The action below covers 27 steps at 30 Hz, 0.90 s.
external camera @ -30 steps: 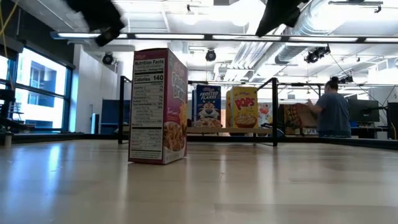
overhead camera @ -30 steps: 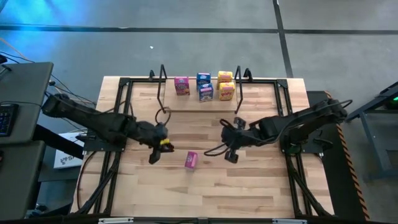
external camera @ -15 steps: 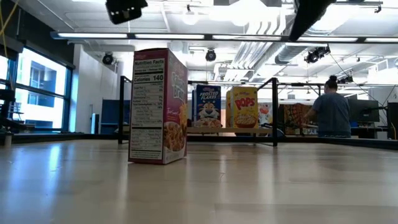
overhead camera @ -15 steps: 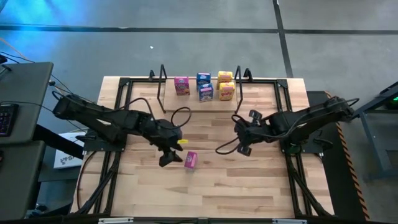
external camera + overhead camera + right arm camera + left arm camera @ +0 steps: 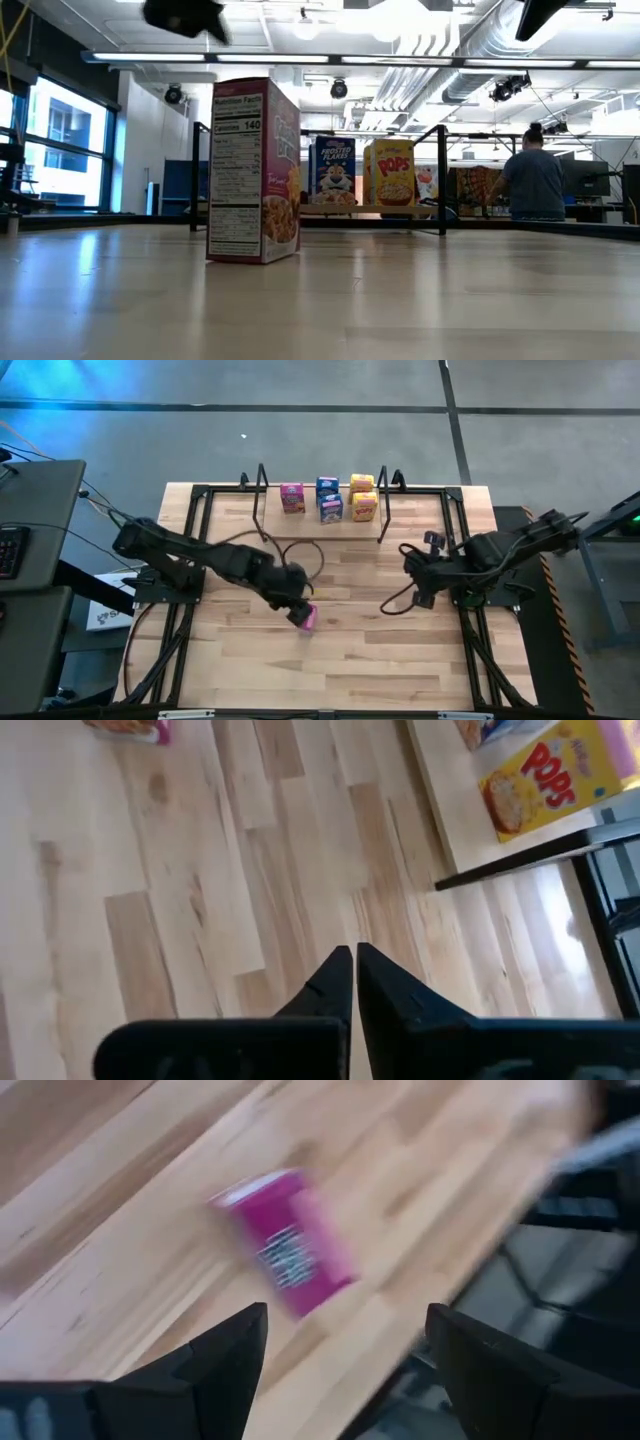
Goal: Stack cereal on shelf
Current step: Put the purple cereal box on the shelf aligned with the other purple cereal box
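A pink cereal box [image 5: 306,618] stands upright on its bottom on the table's middle, alone; it also shows in the low view [image 5: 253,170] and, blurred, in the left wrist view [image 5: 285,1245]. My left gripper [image 5: 296,606] hovers over it, open and clear of it, with its fingers wide apart [image 5: 345,1312]. The shelf [image 5: 320,516] stands at the far edge with one pink [image 5: 291,497], two blue [image 5: 329,498] and two yellow [image 5: 363,496] boxes standing on its board. My right gripper [image 5: 420,598] is shut and empty to the right [image 5: 354,960].
Black rail frames [image 5: 190,560] run along the table's left and right sides. The shelf's black loop ends [image 5: 262,500] stand at the far edge. A person [image 5: 532,175] stands in the room behind. Bare wood lies toward the near edge [image 5: 320,670].
My left gripper has gone toward the table's right, to the pink box, and now hovers over it. My right gripper has drawn back toward the table's right edge. The pink box has stayed where it was.
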Tool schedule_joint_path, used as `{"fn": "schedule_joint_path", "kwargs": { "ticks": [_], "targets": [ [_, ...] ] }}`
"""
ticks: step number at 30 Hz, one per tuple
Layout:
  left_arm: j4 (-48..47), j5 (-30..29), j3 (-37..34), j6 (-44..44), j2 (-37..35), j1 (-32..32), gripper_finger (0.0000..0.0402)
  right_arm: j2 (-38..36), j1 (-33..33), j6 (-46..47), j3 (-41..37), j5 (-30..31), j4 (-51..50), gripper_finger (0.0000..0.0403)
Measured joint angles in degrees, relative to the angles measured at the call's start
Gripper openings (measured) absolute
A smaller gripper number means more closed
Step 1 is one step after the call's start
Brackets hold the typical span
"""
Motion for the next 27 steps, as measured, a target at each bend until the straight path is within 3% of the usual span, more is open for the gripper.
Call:
{"fn": "schedule_joint_path", "kwargs": {
  "ticks": [2, 11, 27],
  "targets": [
    [-3.45, -2.38, 1.7, -3.49, 2.4, -1.05, 0.0267, -1.23, 0.39, 0.0, 0.01, 1.06, -0.25, 0.0],
    [-2.45, -11.54, 5.59, -14.27, 9.07, -3.67, 0.0267, -3.48, 2.11, 0.04, 0.01, 3.37, -0.9, 0.0],
    [-2.67, -13.5, 5.52, -17.39, 12.81, -3.62, 0.0267, -3.27, 2.29, 0.04, 0.02, 4.95, -1.01, 0.0]
  ]
}}
